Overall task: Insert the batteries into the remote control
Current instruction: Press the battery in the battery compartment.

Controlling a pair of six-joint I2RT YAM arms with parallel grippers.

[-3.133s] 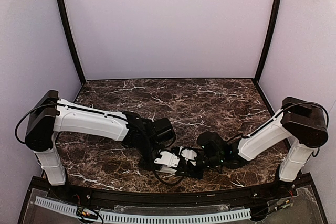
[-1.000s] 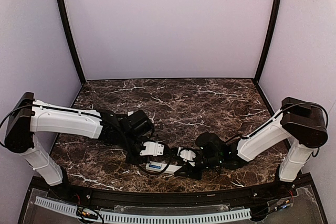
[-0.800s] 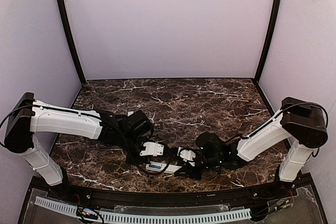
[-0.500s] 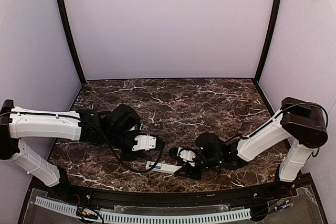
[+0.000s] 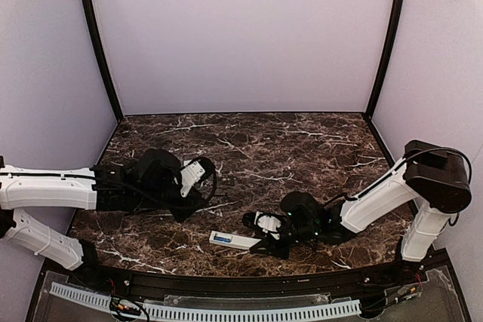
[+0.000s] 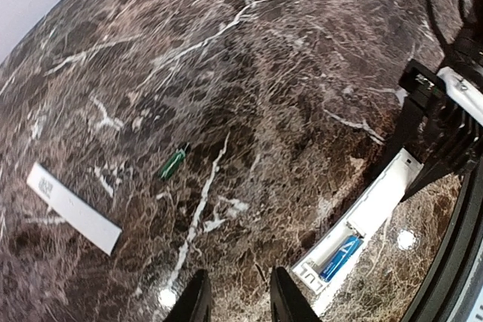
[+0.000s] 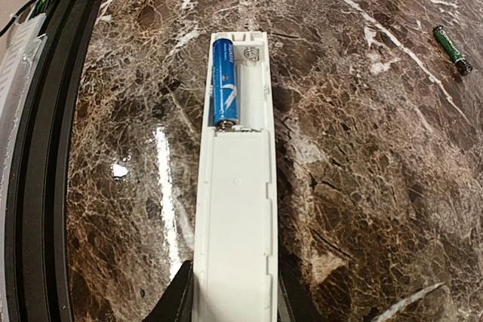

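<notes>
Right end effector (image 7: 230, 299) clamps remote control (image 7: 234, 186) tail. Left end effector (image 6: 239, 288) part-open, empty. Green battery (image 6: 173, 164) on worktop: likely light, slick, rolls. Pinch mid-barrel.

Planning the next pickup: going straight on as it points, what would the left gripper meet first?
Likely the bare marble table just ahead of the left gripper. In its wrist view the green battery lies slightly left of that line and the remote control well right. Depth is unclear.

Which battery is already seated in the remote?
The blue battery, lying in the open compartment of the remote control; the green battery lies loose on the table.
</notes>
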